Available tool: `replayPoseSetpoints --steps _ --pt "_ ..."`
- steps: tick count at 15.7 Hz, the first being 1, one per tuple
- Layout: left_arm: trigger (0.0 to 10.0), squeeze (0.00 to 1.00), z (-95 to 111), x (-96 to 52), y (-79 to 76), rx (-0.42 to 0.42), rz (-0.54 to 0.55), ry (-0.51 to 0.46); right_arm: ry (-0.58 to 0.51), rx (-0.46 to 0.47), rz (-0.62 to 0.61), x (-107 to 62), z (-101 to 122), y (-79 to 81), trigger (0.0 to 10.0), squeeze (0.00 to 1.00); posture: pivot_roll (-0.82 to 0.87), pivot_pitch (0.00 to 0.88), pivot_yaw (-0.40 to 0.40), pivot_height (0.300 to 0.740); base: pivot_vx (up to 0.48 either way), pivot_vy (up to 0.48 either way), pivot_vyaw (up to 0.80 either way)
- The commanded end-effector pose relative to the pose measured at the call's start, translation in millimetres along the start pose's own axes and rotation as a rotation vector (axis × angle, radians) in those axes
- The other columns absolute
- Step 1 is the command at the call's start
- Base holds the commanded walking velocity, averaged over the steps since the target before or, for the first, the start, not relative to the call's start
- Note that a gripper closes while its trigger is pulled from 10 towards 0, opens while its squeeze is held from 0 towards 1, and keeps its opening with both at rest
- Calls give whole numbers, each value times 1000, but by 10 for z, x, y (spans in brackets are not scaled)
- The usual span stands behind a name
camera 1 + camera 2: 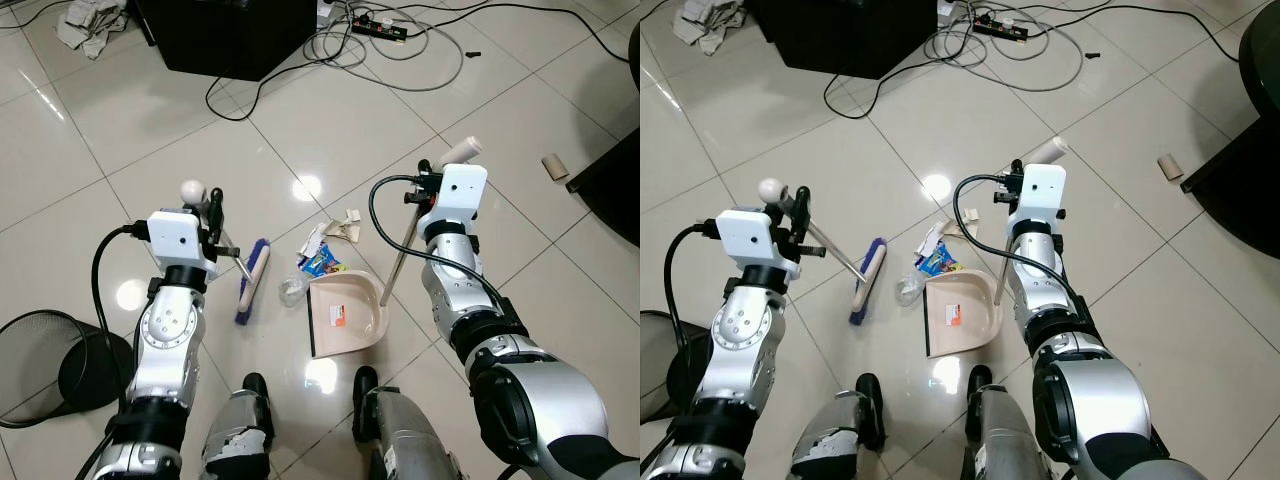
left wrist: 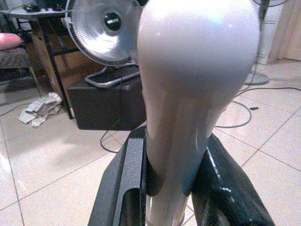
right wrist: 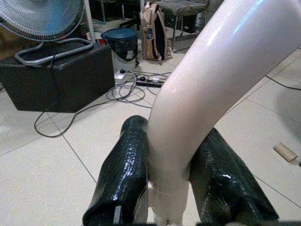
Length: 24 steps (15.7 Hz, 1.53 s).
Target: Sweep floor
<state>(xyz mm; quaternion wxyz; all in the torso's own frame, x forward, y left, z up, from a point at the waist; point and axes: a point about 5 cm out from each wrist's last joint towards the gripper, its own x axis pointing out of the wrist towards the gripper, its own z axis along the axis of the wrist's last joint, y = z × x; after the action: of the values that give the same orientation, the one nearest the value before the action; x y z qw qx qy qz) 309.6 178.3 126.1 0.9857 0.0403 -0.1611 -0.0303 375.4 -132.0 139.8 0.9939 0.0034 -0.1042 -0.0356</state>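
Note:
My left gripper (image 1: pixel 213 215) is shut on the white rounded handle of a broom (image 2: pixel 188 94). Its metal pole slants down to a blue and white brush head (image 1: pixel 252 280) resting on the tiles. My right gripper (image 1: pixel 428 185) is shut on the cream handle of a dustpan (image 3: pixel 207 80). The pole runs down to the beige dustpan tray (image 1: pixel 345 315), which lies flat on the floor between my arms. Just beyond the tray's mouth lies a small litter pile (image 1: pixel 325 250): crumpled paper, a blue wrapper and clear plastic. The brush head sits left of the pile.
A black mesh wastebasket (image 1: pixel 40 355) lies at the near left. A black box (image 1: pixel 225 30), tangled cables and a power strip (image 1: pixel 380 28) are at the back. A cardboard tube (image 1: pixel 554 166) lies at right beside dark furniture (image 1: pixel 610 180). My feet (image 1: pixel 310 395) stand below the dustpan.

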Motion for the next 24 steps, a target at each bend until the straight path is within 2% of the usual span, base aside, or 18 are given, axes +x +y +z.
replayPoseSetpoints --steps 1,4,8,13,16,20,24 --pt "10000 0 -148 -104 -81 -59 -28 88 32 -8 -13 -32 -64 -15 10000 0 70 375 -14 740 0 0 0" --pt "10000 0 -137 -125 -183 -116 -87 111 40 -4 -22 -32 -73 -27 10000 0 74 376 -10 740 0 0 0" --pt "10000 0 -114 -136 -207 -185 -95 132 47 0 -26 -30 -78 -31 10000 0 75 372 -9 740 0 0 0" --pt "10000 0 -59 -188 -315 -293 -237 202 52 4 -29 -16 -72 -53 10000 0 77 362 -10 740 0 0 0" --pt "10000 0 28 -173 -326 -419 -273 228 57 8 -29 -6 -65 -54 10000 0 81 356 -12 740 0 0 0" --pt "10000 0 151 -122 -287 -542 -279 224 60 13 -26 3 -59 -44 10000 0 85 345 -14 740 0 0 0" --pt "10000 0 226 -67 -149 -536 -300 206 62 15 -25 12 -52 -45 10000 0 83 336 -15 740 0 0 0"
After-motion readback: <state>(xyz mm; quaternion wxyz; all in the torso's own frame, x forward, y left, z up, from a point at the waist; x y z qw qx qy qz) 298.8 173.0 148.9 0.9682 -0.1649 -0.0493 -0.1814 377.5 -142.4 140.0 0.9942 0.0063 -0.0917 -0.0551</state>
